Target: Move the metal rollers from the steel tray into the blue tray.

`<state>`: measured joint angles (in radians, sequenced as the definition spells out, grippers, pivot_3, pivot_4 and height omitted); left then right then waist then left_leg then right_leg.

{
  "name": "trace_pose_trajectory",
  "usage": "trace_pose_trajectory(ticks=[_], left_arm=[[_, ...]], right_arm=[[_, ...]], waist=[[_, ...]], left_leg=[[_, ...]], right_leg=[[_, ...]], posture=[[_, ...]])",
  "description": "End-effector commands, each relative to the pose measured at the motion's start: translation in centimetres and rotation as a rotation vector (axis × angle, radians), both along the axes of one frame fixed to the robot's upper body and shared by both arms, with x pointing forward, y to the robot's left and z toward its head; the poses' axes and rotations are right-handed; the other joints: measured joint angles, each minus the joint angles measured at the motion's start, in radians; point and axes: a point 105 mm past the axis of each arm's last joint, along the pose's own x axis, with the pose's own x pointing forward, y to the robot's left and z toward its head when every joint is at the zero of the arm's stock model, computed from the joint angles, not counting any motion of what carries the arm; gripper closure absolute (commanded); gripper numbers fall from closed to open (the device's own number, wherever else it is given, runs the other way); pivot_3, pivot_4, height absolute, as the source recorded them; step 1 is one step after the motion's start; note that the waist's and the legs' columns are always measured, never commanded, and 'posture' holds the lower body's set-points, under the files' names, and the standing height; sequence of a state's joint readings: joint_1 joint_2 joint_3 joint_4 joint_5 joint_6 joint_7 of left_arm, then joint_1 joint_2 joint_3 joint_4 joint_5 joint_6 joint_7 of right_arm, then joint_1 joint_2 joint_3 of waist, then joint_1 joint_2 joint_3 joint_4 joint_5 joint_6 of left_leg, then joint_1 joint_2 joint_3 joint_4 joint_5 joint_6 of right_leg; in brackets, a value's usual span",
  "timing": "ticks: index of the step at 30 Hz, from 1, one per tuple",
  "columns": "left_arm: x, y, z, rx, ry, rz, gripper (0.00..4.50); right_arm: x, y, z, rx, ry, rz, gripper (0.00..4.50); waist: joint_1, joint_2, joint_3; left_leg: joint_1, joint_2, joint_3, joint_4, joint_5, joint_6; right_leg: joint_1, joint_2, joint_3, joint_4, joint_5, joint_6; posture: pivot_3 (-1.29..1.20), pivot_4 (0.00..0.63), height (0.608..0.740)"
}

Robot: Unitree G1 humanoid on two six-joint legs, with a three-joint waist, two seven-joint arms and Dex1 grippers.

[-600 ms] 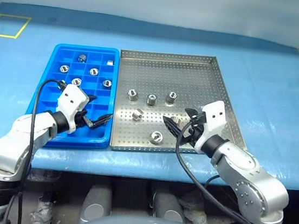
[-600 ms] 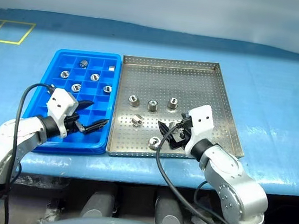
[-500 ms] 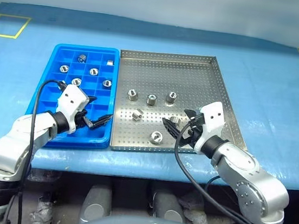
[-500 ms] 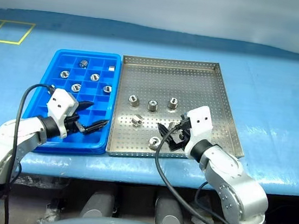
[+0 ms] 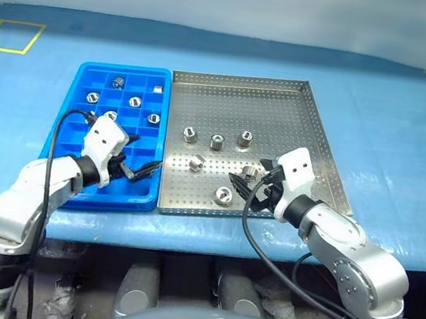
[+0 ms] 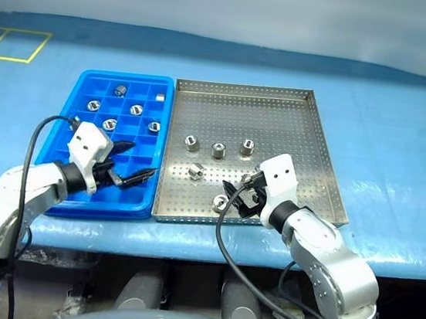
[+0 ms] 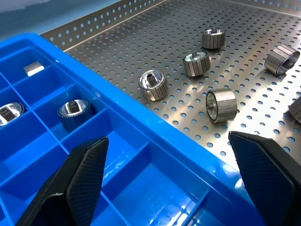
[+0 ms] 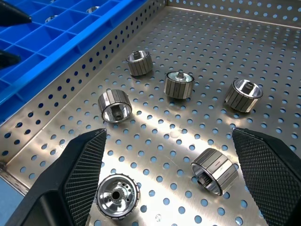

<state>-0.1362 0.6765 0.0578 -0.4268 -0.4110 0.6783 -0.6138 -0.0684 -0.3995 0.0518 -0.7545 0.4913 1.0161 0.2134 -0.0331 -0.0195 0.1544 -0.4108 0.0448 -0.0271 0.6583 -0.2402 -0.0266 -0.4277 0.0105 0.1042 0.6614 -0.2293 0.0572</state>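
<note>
Nearby, blue tray [image 5: 78, 116] adjoins steel tray [image 5: 281, 109].

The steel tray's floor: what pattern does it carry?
A regular grid of small round holes across the steel tray, clearest in the right wrist view.

A wide table covered by a smooth blue sheet [image 5: 402, 136] filled the scene, its front edge running across below. Yellow tape rectangles [image 5: 9, 36] marked the cover at the far left and far right corners. Behind it rose a plain pale grey-white wall [image 5: 232, 2]. Even, soft light lay over the surface.
</note>
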Motion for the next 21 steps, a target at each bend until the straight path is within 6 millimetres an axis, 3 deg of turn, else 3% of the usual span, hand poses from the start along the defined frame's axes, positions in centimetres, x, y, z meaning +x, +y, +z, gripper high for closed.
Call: trace_pose_trajectory(ticks=[1, 6, 13, 21], left_arm=[[1.1, -1.4, 1.4, 0.032, -0.018, -0.094, 0.01], [4.5, -4.4, 3.4, 0.136, 0.012, -0.296, 0.01], [10.3, -5.1, 2.1, 0.353, 0.081, -0.288, 0.01], [11.5, -7.0, -0.4, 0.496, 0.173, -0.440, 0.01]], right_arm=[[0.3, -0.2, 1.3, -0.016, -0.055, -0.011, 0.00], [0.6, -0.2, 1.6, -0.023, -0.072, -0.025, 0.00], [0.5, 0.0, 1.3, -0.014, -0.076, -0.047, 0.00], [0.1, -0.5, 1.2, 0.003, -0.081, -0.103, 0.00]], waist=[[0.001, 0.000, 0.000], [0.006, -0.001, 0.001], [-0.006, -0.001, 0.001], [-0.020, -0.001, 0.001]], left_leg=[[0.000, 0.000, 0.000, 0.001, 0.000, 0.000], [-0.001, -0.001, -0.001, 0.002, 0.000, 0.000], [-0.002, -0.002, 0.000, 0.001, -0.001, 0.003], [-0.005, -0.002, 0.000, 0.001, -0.003, 0.006]], right_leg=[[0.000, 0.000, 0.000, 0.000, 0.000, 0.000], [0.000, 0.000, 0.000, 0.000, 0.001, 0.001], [-0.001, 0.001, 0.001, 0.000, 0.003, 0.005], [-0.002, 0.000, 0.001, -0.001, 0.004, 0.003]], posture=[[0.04, 0.150, 0.740], [0.03, 0.150, 0.740], [-0.02, 0.150, 0.740], [-0.07, 0.150, 0.740]])
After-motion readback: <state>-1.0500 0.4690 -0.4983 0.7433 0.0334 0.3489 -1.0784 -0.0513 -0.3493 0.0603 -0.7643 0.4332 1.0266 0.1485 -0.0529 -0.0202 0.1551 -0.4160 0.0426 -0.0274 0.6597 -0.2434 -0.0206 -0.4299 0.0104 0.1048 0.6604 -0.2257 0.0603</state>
